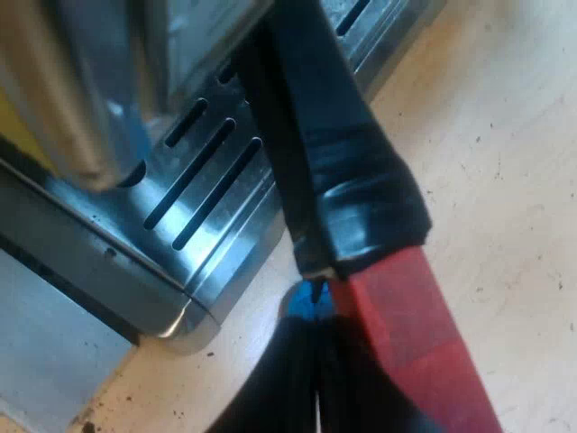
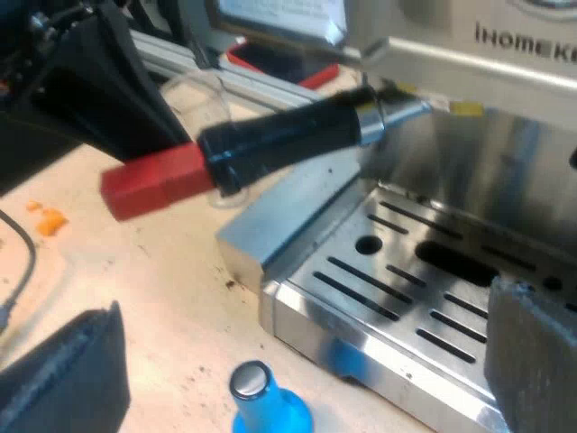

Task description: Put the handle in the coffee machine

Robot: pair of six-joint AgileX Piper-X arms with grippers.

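The holder's dark handle [image 1: 338, 153] with its red end [image 1: 410, 334] crosses above the machine's slotted drip tray [image 1: 203, 185]. My left gripper [image 1: 315, 329] has its fingers pressed together with only a thin slit, lying against the red end, which crosses over one finger. In the right wrist view the handle [image 2: 288, 140] sticks out from under the espresso machine's head [image 2: 505, 68], its metal neck at the machine's front. The left gripper [image 2: 108, 86] sits just behind the red end [image 2: 153, 185]. My right gripper [image 2: 293, 365] stands open and holds nothing, near the drip tray [image 2: 406, 280].
A blue tamper [image 2: 266, 401] stands on the wooden table [image 2: 153, 289] close to the tray's corner; its blue base [image 1: 305, 302] peeks out by the left fingertips. A measuring glass [image 2: 206, 99] stands behind the handle. A shiny metal cylinder [image 1: 81, 90] hangs over the tray.
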